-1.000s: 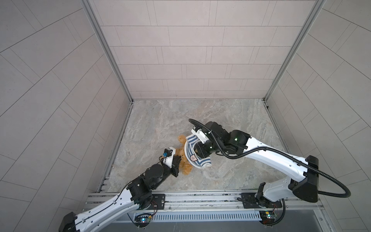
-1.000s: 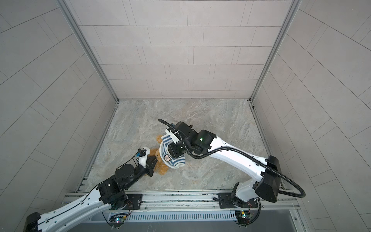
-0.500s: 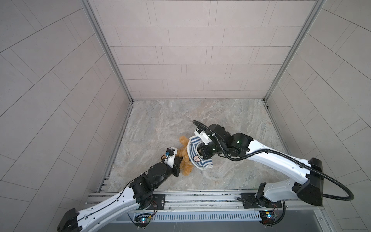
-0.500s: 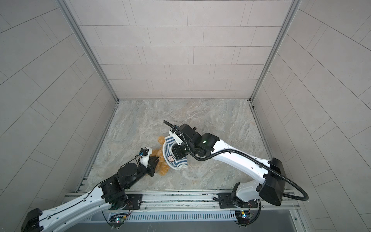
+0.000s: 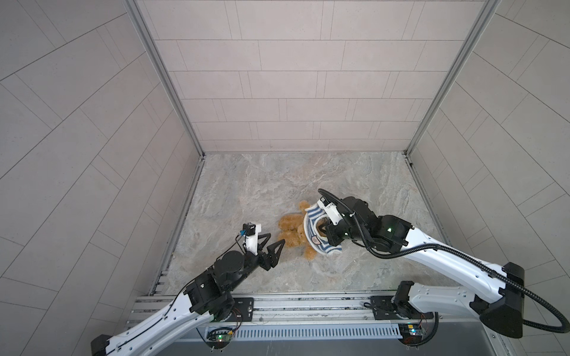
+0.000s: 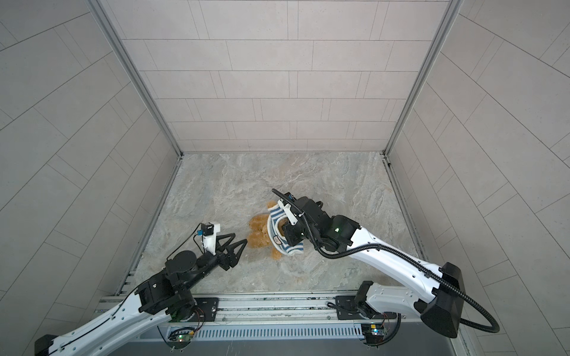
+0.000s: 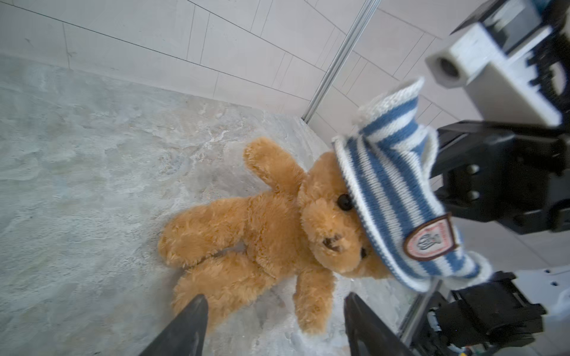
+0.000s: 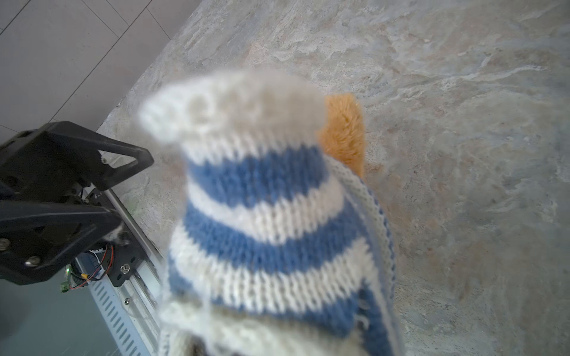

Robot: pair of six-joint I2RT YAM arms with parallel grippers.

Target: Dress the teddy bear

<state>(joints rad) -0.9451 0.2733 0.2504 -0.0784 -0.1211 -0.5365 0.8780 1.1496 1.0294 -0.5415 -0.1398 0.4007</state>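
Note:
The golden-brown teddy bear point(image 5: 290, 229) point(image 6: 258, 234) lies on its back on the marble floor, limbs spread; the left wrist view shows it whole point(image 7: 262, 228). A blue-and-white striped shirt point(image 5: 311, 222) point(image 6: 274, 226) point(image 7: 391, 191) with a badge sits over the top of its head, down to the eyes. My right gripper point(image 5: 323, 228) is shut on the shirt, which hides its fingertips and fills the right wrist view point(image 8: 268, 215). My left gripper point(image 5: 277, 239) point(image 6: 241, 239) point(image 7: 274, 297) stands open by the bear's legs, holding nothing.
Tiled walls close in the floor on the left, back and right. A metal rail point(image 5: 308, 303) carrying both arm bases runs along the front edge. A cable loop point(image 5: 339, 203) arches over the right wrist.
My left gripper, shut at the bear a second ago, now stands open just off its legs. The right arm has shifted a little to the right with the shirt.

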